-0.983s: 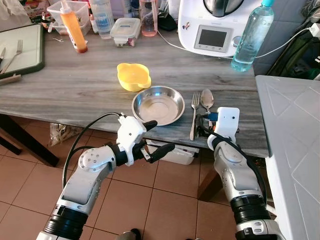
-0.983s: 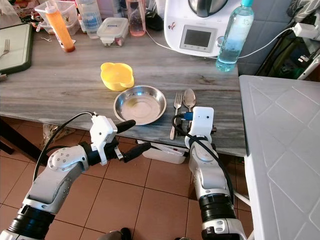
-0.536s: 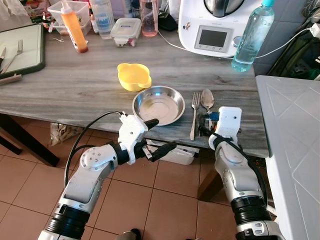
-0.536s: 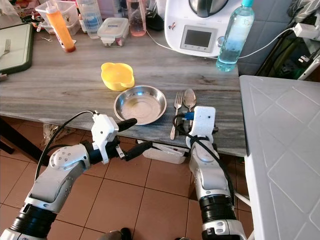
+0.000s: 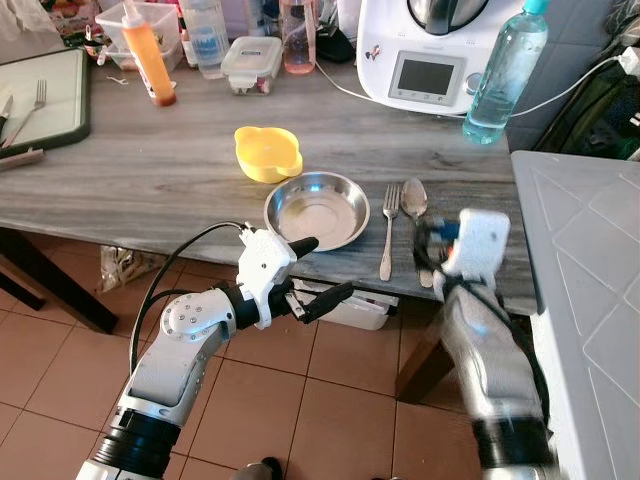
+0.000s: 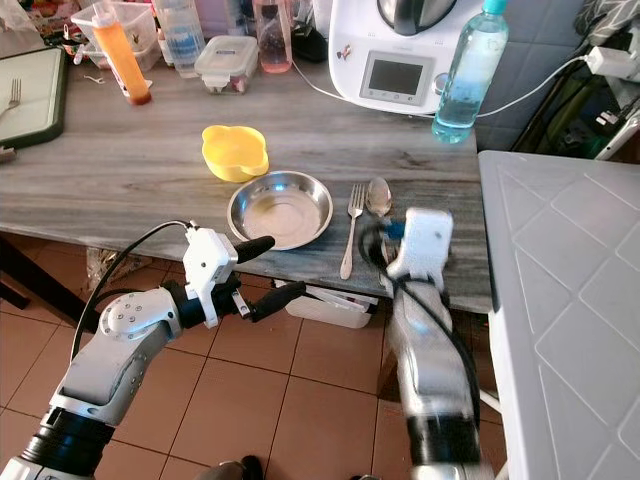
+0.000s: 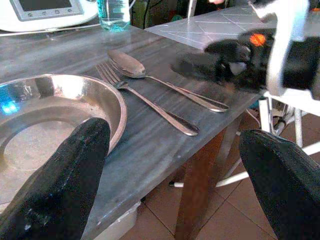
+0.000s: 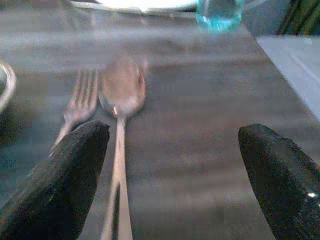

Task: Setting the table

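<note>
**Plate, fork, spoon laid at counter's near edge; both grippers spread, holding nothing**

Round stainless-steel plate point(image 5: 317, 208) sits centre frame on the grey wood-grain counter point(image 5: 150, 170), near its front edge. Silver metal fork point(image 5: 388, 230) lies just right of the plate, and the silver metal spoon point(image 5: 413, 205) is beside the fork, w/ handles pointing toward the robot. Small yellow plastic bowl point(image 5: 267, 152) sits just beyond the plate, upper left of it.

Left gripper point(image 5: 308, 270) hovers lower centre at the counter's front edge, just below the plate; black fingers point(image 7: 65, 180) wide apart, empty. Right gripper point(image 6: 372, 240), blurred, is centre-right over the spoon handle's end; its fingers point(image 8: 60, 180) also wide, nothing between them.

Upper frame: white kitchen appliance w/ screen point(image 5: 425, 50), clear blue-capped water bottle point(image 5: 505, 70), orange sauce bottle point(image 5: 147, 55).
</note>
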`<state>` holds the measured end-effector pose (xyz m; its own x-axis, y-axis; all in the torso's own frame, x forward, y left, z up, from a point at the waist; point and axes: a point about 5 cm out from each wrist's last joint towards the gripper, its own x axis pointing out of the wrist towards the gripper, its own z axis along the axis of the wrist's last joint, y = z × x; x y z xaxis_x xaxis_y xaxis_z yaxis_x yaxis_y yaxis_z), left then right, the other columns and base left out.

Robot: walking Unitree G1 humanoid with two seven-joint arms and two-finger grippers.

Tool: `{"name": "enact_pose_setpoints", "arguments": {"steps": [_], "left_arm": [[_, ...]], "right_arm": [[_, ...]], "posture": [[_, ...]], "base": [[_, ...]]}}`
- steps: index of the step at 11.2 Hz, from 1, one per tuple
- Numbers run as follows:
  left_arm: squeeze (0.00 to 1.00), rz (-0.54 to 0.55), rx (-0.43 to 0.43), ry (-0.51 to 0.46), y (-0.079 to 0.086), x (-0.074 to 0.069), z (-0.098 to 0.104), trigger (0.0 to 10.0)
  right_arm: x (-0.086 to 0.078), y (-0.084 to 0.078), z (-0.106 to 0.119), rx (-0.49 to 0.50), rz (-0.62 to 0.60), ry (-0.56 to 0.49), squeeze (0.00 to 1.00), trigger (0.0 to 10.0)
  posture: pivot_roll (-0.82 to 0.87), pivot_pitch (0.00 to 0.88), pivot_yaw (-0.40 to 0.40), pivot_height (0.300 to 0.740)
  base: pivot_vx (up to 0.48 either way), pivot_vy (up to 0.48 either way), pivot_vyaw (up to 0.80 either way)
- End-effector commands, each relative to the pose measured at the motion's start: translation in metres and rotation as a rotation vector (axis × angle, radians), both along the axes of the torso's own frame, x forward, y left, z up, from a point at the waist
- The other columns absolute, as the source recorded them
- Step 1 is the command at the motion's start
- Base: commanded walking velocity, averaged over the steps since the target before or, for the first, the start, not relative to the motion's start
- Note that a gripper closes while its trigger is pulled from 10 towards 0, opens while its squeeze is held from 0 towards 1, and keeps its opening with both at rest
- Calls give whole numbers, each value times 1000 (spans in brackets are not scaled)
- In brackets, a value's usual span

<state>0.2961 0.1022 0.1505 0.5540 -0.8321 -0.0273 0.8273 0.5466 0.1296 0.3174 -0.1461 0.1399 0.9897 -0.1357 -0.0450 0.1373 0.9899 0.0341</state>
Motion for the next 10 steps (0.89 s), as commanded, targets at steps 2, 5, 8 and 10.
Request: {"name": "enact_pose_setpoints", "arguments": {"steps": [2,5,8,10], "left_arm": [[0,-4,16,2,-1,-1,-2,10000],[0,-31,22,20,2,-3,-2,10000],[0,-82,36,44,8,-7,-1,10000],[0,-88,47,45,9,-8,-2,10000]], "right_arm": [[-11,3,6,-11,2,5,1000,10000],[-30,-3,4,-18,-18,44,1000,10000],[-47,-14,-6,-27,-42,109,1000,10000],[-50,-15,-11,-11,-39,136,1000,10000]], "posture": [[135,160,30,740],[128,161,30,740],[132,157,35,740],[133,156,40,740]], "base": [[0,0,0],[0,0,0],[0,0,0],[0,0,0]]}}
